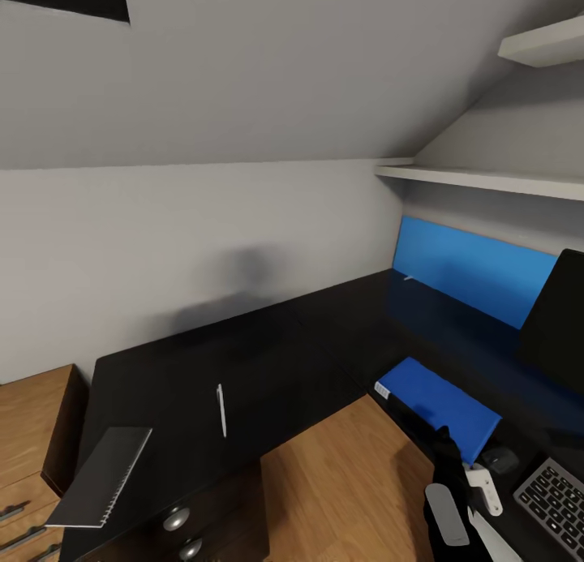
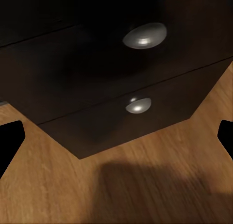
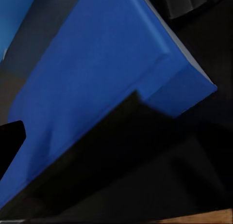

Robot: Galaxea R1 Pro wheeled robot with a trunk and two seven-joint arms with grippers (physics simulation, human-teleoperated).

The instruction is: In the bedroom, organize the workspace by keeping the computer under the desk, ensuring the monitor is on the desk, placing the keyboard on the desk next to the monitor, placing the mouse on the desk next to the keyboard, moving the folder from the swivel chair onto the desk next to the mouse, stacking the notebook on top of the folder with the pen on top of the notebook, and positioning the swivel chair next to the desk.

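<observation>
Nearest the camera in the head view, the robot's black right gripper (image 1: 445,452) hangs just short of the thin, bright blue rectangular folder (image 1: 442,404), which lies flat on the black top of the L-shaped desk (image 1: 268,359); whether its jaws are open or closed cannot be told, though the right wrist view looks straight down onto the folder (image 3: 97,73), so a release or small adjustment seems likely. Just beside the gripper, toward the robot's right, sit a small dark mouse (image 1: 501,459) and the flat black keyboard (image 1: 556,497), so the folder is placed next to the mouse as the task asks. The left gripper's fingertips (image 2: 10,141) stand wide apart, holding nothing, facing the black drawer pedestal (image 2: 111,88). Well away across the desk, the slim pale pen (image 1: 221,409) and the thin grey notebook (image 1: 104,473), overhanging the edge, wait to be stacked. Farthest off stand the black monitor (image 1: 560,319) and blue back panel (image 1: 470,270).
</observation>
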